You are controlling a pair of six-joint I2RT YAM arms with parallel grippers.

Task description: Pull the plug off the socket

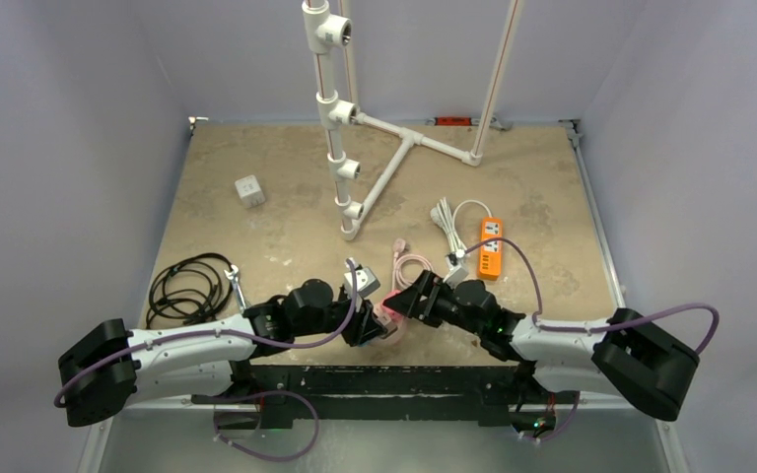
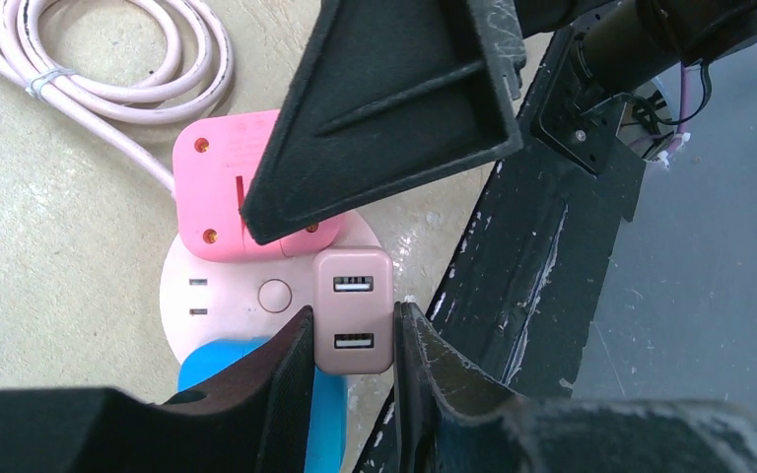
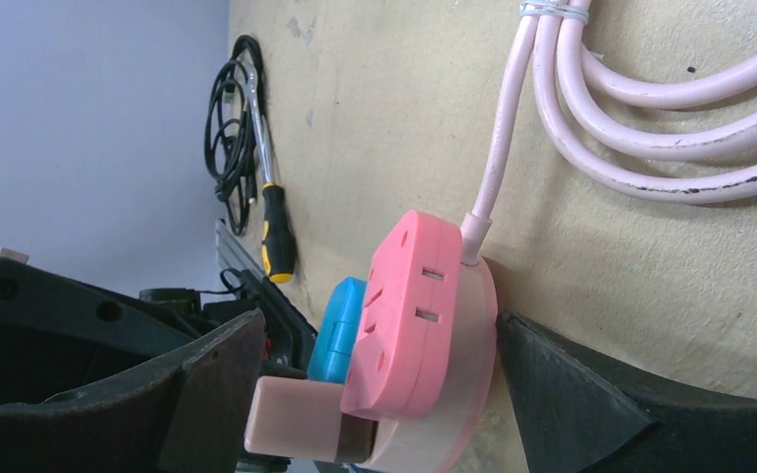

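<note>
Jaws: left gripper (image 2: 352, 340) clamped on beige plug (image 2: 353, 296); right gripper (image 3: 379, 345) apart, flanking round socket (image 3: 468, 379) at table (image 1: 286, 197) near edge. Beige plug: likely light, rigid, smooth plastic; you grip its flat sides, pull straight

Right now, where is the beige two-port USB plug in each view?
Top external: cannot be made out.
Left wrist: USB plug, bottom centre, clamped in the left gripper.
Right wrist: USB plug, bottom edge, left of centre.
Shared landmark: coiled pink cable.
</note>
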